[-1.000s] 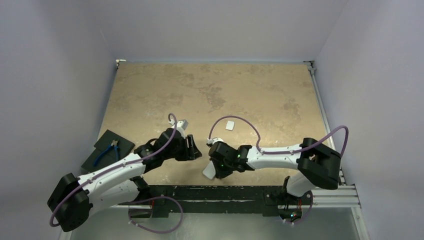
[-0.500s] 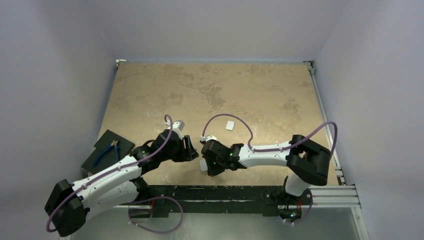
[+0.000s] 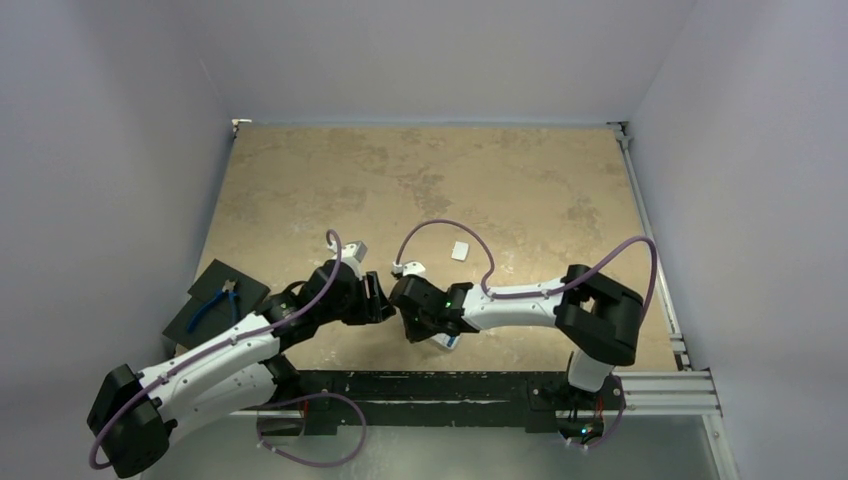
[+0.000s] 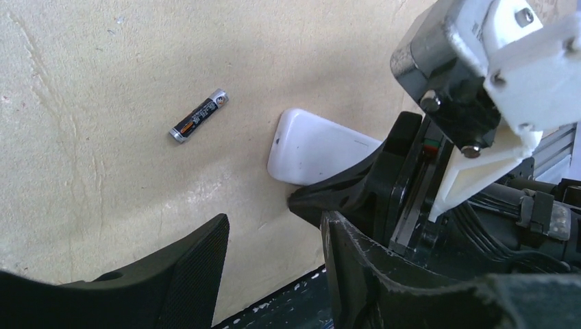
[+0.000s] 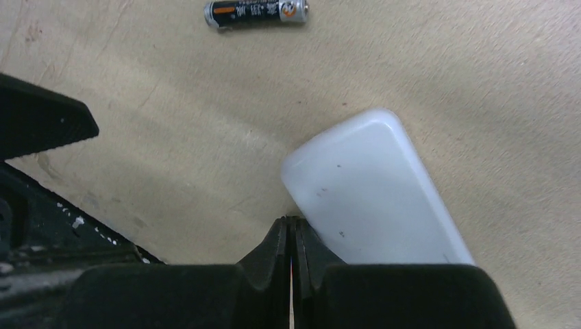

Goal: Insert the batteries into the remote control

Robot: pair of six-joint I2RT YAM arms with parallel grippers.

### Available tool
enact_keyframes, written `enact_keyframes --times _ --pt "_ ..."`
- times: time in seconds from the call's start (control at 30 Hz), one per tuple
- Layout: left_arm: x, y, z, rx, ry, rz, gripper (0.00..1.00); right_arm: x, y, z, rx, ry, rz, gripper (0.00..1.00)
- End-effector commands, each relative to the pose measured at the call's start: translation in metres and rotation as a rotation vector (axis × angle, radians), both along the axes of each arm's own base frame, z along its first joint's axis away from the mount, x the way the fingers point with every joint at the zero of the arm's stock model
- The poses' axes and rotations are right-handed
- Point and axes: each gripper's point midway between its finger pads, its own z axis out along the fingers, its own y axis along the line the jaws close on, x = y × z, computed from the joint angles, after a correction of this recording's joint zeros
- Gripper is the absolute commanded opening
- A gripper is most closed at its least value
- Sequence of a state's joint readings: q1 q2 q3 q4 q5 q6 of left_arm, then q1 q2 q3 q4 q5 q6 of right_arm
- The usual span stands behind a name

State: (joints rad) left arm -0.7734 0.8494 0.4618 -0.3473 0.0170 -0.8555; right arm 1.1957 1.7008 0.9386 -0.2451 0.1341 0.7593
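The remote control (image 5: 373, 192) lies on the table showing a plain white face; in the left wrist view the remote control (image 4: 312, 149) sits just beyond my fingers. My right gripper (image 5: 291, 223) is shut with nothing in it, its tips pressed against the remote's near corner. In the top view only a sliver of the remote control (image 3: 447, 341) shows under that right gripper (image 3: 408, 325). One dark battery (image 4: 199, 116) lies loose on the table, the same battery (image 5: 257, 11) a little past the remote's end. My left gripper (image 4: 274, 253) hangs open over bare table, close beside the right one. A blue battery is not visible.
A small white square piece (image 3: 459, 251) lies behind the grippers. Blue-handled pliers (image 3: 212, 305) rest on a black mat (image 3: 238, 283) at the left. The black front rail (image 3: 450, 385) runs just below both grippers.
My right gripper has swung left toward the left one, staying shut, and the remote now lies mostly under it. The left gripper shifted slightly left and stayed open.
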Motion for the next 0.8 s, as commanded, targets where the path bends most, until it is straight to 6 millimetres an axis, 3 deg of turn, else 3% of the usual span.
enact_keyframes --times 0.0,0.43,0.77 --pt "0.005 -0.004 0.016 -0.035 -0.022 0.016 0.52 0.027 -0.008 0.000 -0.063 -0.088 -0.075 0.07" --pt "0.001 -0.013 0.013 -0.062 0.004 -0.020 0.52 0.071 -0.036 0.006 -0.084 -0.141 -0.179 0.07" --pt "-0.005 -0.020 0.002 -0.078 0.054 -0.048 0.53 0.080 -0.059 0.009 -0.093 -0.158 -0.229 0.07"
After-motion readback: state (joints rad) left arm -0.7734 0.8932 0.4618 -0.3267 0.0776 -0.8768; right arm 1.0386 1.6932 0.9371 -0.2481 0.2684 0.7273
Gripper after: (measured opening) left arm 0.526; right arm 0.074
